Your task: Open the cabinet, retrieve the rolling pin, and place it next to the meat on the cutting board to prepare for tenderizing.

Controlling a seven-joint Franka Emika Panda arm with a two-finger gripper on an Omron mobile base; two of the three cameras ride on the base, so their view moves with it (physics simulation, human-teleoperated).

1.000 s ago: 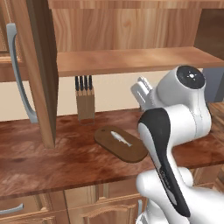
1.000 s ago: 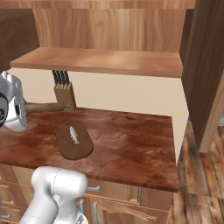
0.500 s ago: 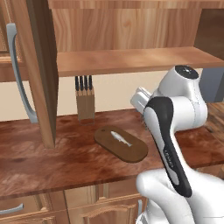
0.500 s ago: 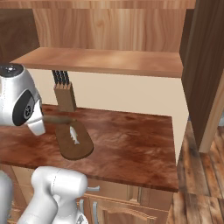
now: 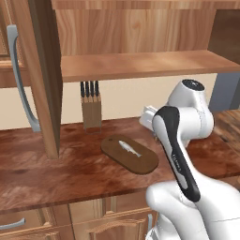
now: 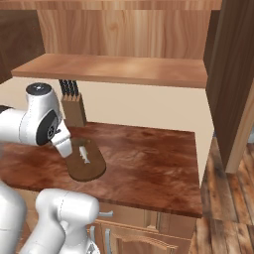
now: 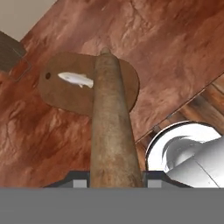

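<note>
The claw (image 7: 114, 181) grips the rolling pin (image 7: 113, 131) by one end, its dark tips pressed to either side of the wood at the bottom of the hand view. The pin runs away from the hand, and its far end shows over the cutting board (image 7: 70, 94), alongside the meat (image 7: 76, 79); whether the pin touches the board cannot be told.

In the left base view the oval board (image 5: 133, 157) lies flat on the reddish-brown surface (image 5: 56, 173), with the small silvery meat (image 5: 130, 148) on its middle. A small hole sits near the board's end toward the knife block (image 5: 91, 110), which stands against the pale back wall with black handles rising from it. The white arm (image 5: 180, 136) rises from the lower right and bends over the surface just right of the board.

The cabinet (image 5: 140, 65) stands open above the surface. Its left door (image 5: 40, 75) is swung out toward the camera, a long grey bar handle (image 5: 21, 79) on its face, and the bare wooden shelf inside is lit. In the right base view the other door (image 6: 233, 79) hangs open at the right edge, and the arm's wrist (image 6: 47, 124) hangs over the far end of the board (image 6: 89, 166), with the meat (image 6: 84, 154) just beside it and the block (image 6: 73, 108) behind. Drawer fronts (image 5: 93, 220) line the space below the surface.
</note>
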